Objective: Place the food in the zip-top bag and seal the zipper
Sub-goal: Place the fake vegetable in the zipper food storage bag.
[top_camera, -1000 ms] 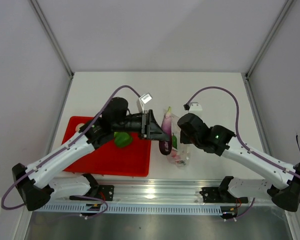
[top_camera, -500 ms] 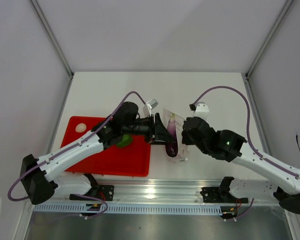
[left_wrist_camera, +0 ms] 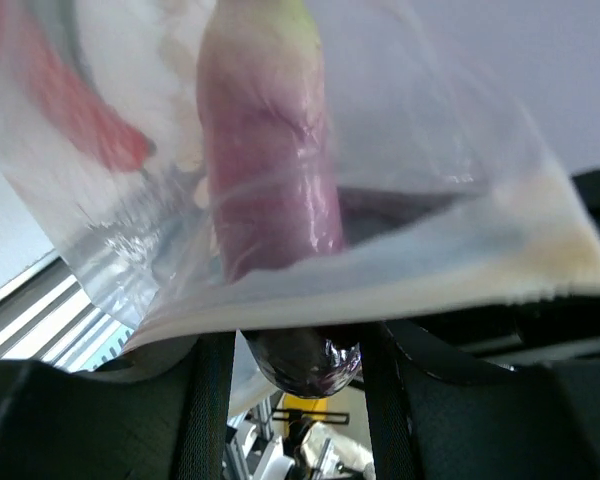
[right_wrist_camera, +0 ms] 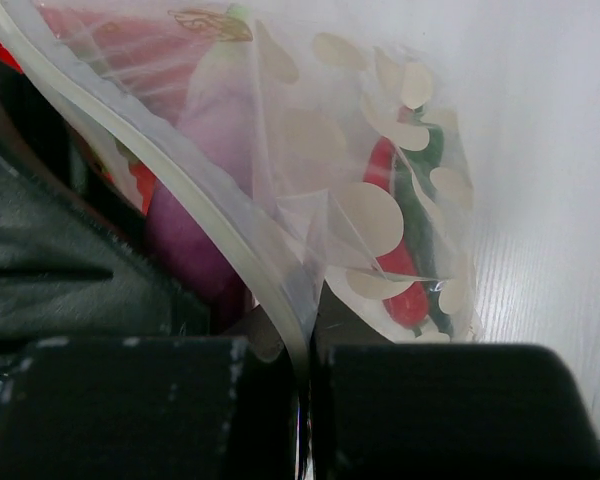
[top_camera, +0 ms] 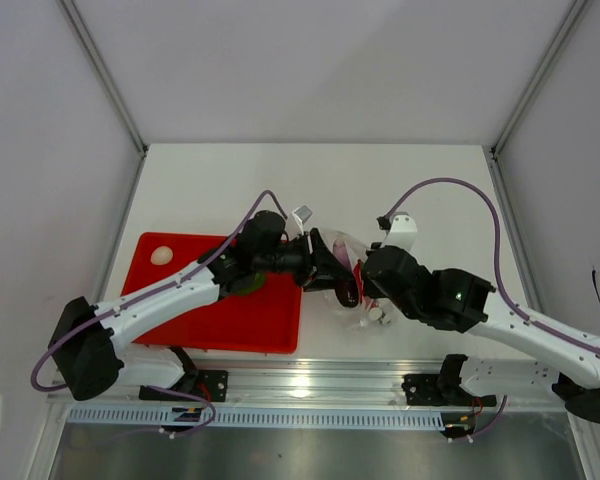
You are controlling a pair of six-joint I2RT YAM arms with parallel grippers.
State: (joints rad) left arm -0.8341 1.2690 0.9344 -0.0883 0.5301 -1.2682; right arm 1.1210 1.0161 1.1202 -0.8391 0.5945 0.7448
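My left gripper (top_camera: 327, 270) holds the purple eggplant (left_wrist_camera: 300, 362) by its dark end. The rest of the eggplant is inside the clear zip-top bag (top_camera: 358, 292) and shows through the plastic (left_wrist_camera: 270, 150). My right gripper (top_camera: 373, 290) is shut on the bag's mouth edge (right_wrist_camera: 302, 335), where the pale zipper strip (right_wrist_camera: 190, 190) runs. Inside the bag I see the red chili (right_wrist_camera: 405, 292), the long green pepper (right_wrist_camera: 427, 180) and the eggplant (right_wrist_camera: 215, 130). One round green vegetable (top_camera: 246, 284) lies on the red tray (top_camera: 230, 322), partly under my left arm.
A small cream round object (top_camera: 161, 255) sits at the tray's far left corner. The tray lies left of the bag. Both arms meet over the bag near the table's front middle, with the metal rail (top_camera: 310, 385) along the near edge.
My left gripper has moved right and pushed the eggplant down into the bag. My right gripper has risen a little with the bag's edge.
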